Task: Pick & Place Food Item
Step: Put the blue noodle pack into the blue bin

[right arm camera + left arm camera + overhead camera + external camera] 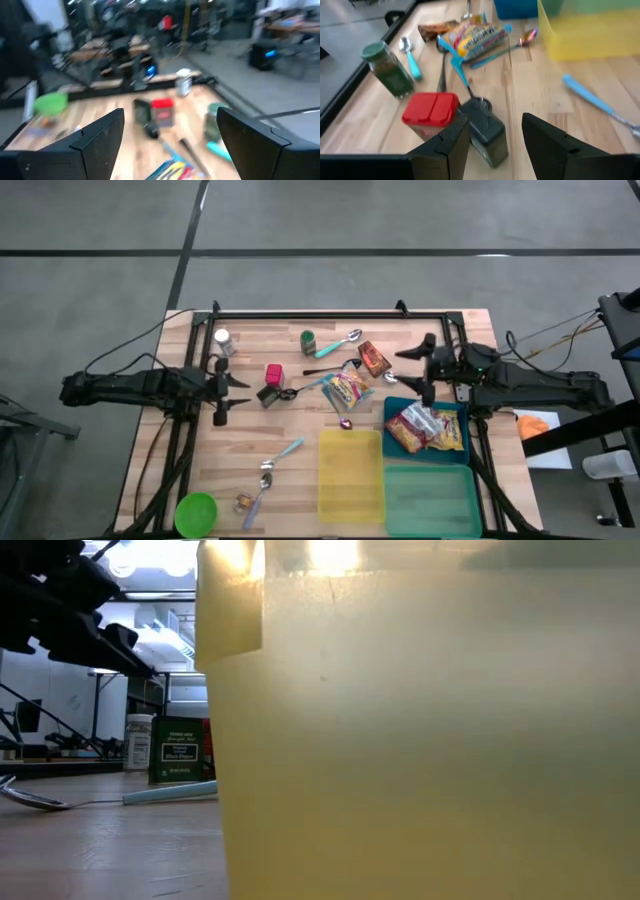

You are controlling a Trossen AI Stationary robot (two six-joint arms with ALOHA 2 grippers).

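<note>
A yellow snack bag [347, 390] [477, 37] lies flat mid-table, with a brown packet [373, 358] just beyond it. More food packets [425, 430] lie in the blue tray [395, 408]. My left gripper [222, 385] [495, 122] hovers open at the table's left, tipped down toward a red-lidded jar [431, 112] and a dark tin standing upright. My right gripper [415, 370] [170, 117] stands open at the right, above the table, pointing level toward the left.
A yellow tray [350, 473] [430, 730] and a green tray [432, 500] sit at the near right. A green spice jar [309, 341], a white shaker [223, 340], several spoons [345, 338] and a green bowl [196, 512] are scattered about. A black rail [330, 314] borders the far edge.
</note>
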